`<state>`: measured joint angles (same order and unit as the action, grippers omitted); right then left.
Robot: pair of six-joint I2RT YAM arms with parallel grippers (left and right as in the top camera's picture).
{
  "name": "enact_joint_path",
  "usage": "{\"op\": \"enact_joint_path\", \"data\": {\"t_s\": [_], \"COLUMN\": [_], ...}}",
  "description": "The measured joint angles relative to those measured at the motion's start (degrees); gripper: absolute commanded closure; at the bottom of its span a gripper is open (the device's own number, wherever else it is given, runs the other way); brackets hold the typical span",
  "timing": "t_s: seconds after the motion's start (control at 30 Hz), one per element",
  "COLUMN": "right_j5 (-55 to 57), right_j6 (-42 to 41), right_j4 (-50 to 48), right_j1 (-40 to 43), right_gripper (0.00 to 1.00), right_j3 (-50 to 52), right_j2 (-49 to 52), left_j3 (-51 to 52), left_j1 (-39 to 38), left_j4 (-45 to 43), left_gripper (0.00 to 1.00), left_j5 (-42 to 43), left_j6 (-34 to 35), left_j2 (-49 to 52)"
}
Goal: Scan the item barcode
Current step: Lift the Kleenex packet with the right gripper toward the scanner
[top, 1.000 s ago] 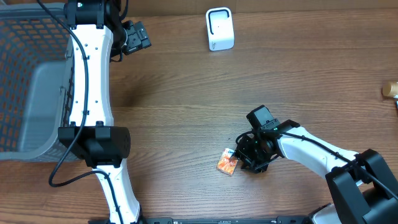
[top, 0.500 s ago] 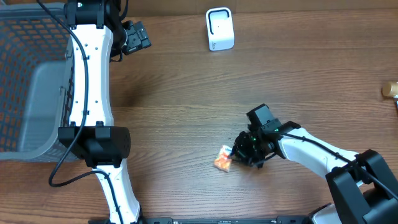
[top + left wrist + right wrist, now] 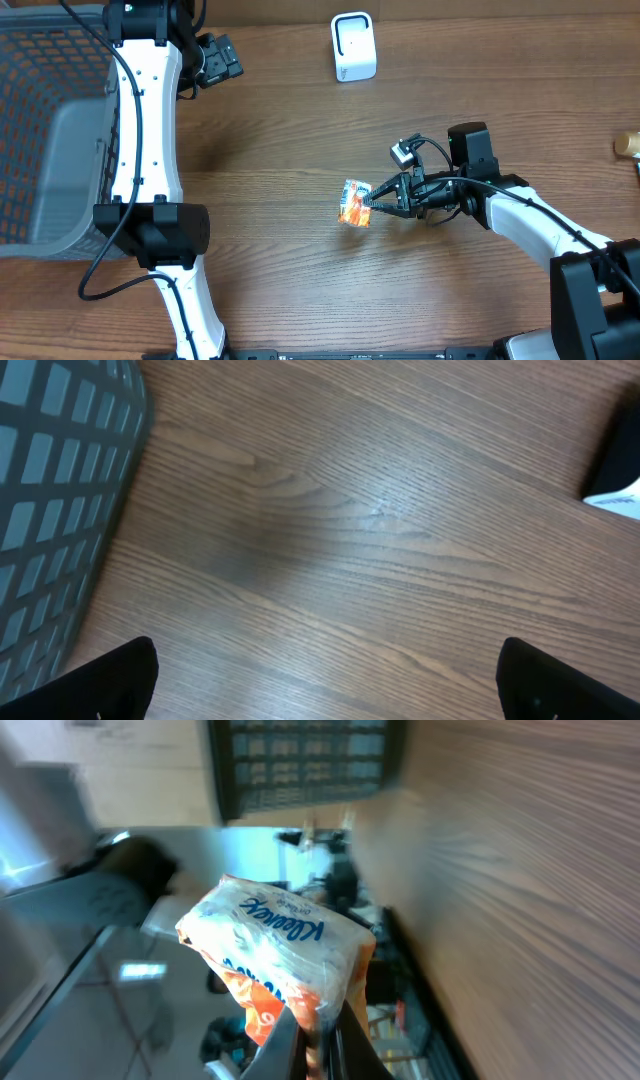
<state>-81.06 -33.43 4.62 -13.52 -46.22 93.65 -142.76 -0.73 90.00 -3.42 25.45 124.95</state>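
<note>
At the far left the mesh basket [image 3: 40,120] sits out of the way. The left gripper [image 3: 220,60] hangs beside it over the bare table [image 3: 270,150], jaws spread wide with nothing between them, which I read as parked clear to give the other arm room. At the far centre stands the white scanner [image 3: 353,46], alone, likely where the barcode must be shown. Right of centre and nearer, well apart from the scanner, is the tissue pack [image 3: 353,203]. The right gripper [image 3: 374,204] pinches it at its right-hand edge, fingers clamped tight on a fold of wrapper. The wrist view shows the pack standing out past the fingertips, seemingly off the wood. Such a thin edge grip probably leaves both broad faces free to turn toward the reader. The pack's long axis runs roughly near to far, leaning a little, crosswise to the fingers, which point left. Its white Kleenex-printed end lies toward the far side and its orange end nearer. I cannot tell from either view which face carries the barcode. At the right edge a small tan object [image 3: 627,145] is cut off by the frame.
</note>
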Motion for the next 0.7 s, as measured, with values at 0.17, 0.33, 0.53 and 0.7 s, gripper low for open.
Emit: {"op": "enact_joint_path", "data": {"t_s": [0.17, 0.33, 0.53, 0.7], "right_j5": [-5.49, -6.97, -6.97, -6.95], "right_j6": [-15.69, -33.64, -43.76, -45.70], "right_j4": [-24.20, -47.10, -49.96, -49.99], "right_j1": [-0.02, 0.15, 0.79, 0.79], "right_gripper": [0.96, 0.96, 0.96, 0.96], "right_j3": [-0.09, -0.72, -0.94, -0.94], "right_j2": [0.07, 0.04, 0.07, 0.07], "left_j3": [0.00, 0.00, 0.00, 0.00], "left_j1": [0.00, 0.00, 0.00, 0.00], "left_j4": [0.02, 0.02, 0.02, 0.00], "left_gripper": [0.00, 0.00, 0.00, 0.00], "left_j5": [0.00, 0.02, 0.02, 0.02], "left_j6": [0.00, 0.00, 0.00, 0.00], "left_j2": [0.00, 0.00, 0.00, 0.00]}}
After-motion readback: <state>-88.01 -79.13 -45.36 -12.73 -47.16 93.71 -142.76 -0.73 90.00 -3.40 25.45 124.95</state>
